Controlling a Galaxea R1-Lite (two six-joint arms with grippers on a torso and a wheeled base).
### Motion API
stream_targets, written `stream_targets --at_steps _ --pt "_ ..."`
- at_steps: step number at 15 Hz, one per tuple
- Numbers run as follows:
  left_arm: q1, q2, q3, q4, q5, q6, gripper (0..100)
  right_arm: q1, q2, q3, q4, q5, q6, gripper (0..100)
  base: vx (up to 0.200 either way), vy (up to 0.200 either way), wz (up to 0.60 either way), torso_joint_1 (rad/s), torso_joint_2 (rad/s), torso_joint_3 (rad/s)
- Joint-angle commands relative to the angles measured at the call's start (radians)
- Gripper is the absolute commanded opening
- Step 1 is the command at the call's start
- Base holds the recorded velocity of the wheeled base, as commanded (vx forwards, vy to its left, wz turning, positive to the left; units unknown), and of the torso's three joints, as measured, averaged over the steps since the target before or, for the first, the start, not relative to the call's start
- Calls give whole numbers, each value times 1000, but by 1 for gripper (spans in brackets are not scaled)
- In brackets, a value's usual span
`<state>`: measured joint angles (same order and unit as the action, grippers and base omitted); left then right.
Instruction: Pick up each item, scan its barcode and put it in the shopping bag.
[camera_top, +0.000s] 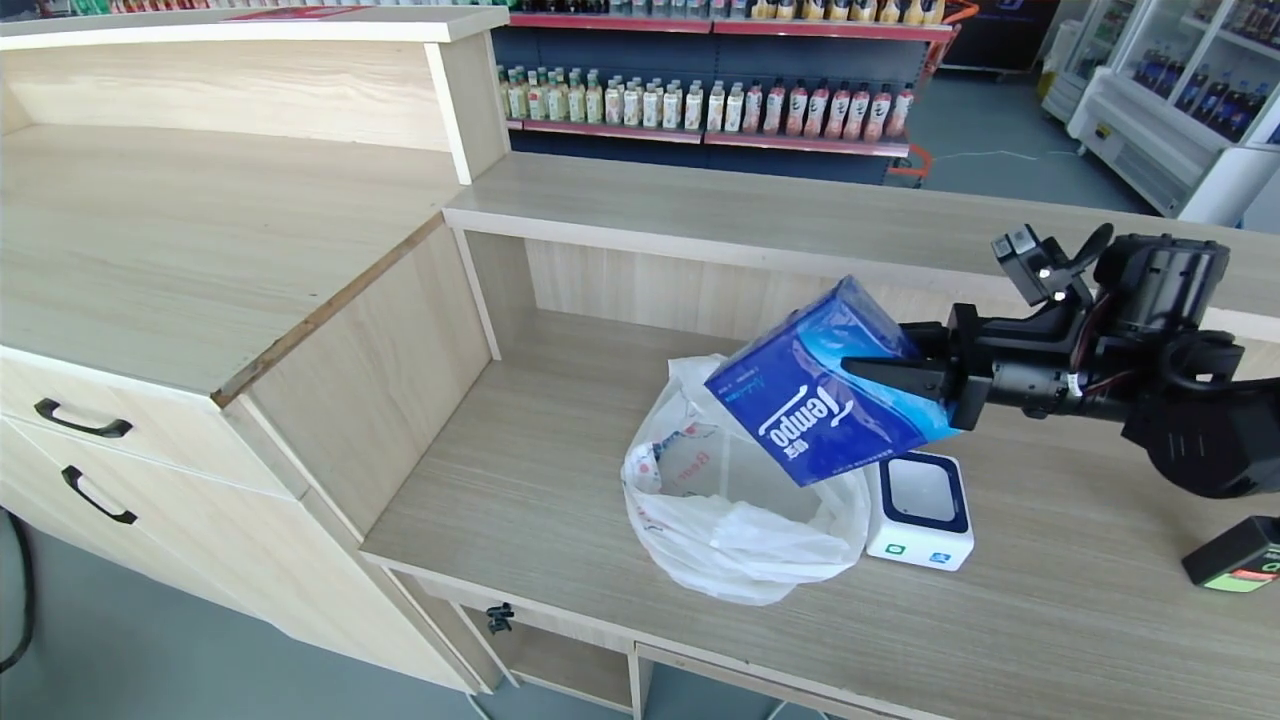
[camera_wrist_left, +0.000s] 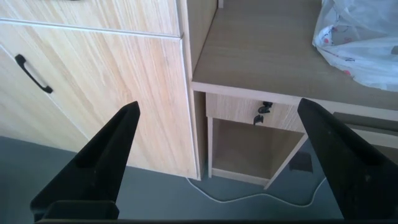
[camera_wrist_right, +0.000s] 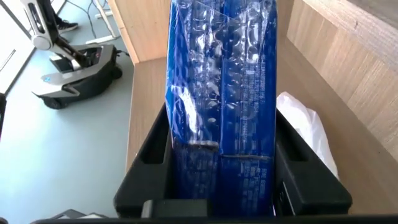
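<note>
One blue plastic-wrapped tissue pack (camera_top: 820, 395) is hanging clamped in my right gripper (camera_top: 862, 372), tilting over the white plastic shopping bag (camera_top: 740, 540) beside the white square scanner (camera_top: 920, 510). I am judging the drop not yet done. My left gripper (camera_wrist_left: 217, 130) is waiting low beside the counter, fingers apart.

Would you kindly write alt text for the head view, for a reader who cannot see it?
The right gripper holds a blue tissue pack tilted above an open white shopping bag on a wooden counter, beside a small white scanner.
</note>
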<state>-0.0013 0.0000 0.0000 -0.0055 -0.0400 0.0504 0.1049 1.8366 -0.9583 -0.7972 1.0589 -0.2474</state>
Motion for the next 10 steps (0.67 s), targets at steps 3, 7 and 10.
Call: stream_targets --at_steps 3,7,10 --pt "1 0 0 -1 0 0 100 7 72 -20 0 1 5 0 0 0 0 0 0 0" --pt "0 0 0 -1 0 0 100 7 66 6 1 1 5 0 0 0 0 0 0 0" --pt "0 0 0 -1 0 0 100 7 33 75 -22 9 -4 0 0 0 0 0 0 0"
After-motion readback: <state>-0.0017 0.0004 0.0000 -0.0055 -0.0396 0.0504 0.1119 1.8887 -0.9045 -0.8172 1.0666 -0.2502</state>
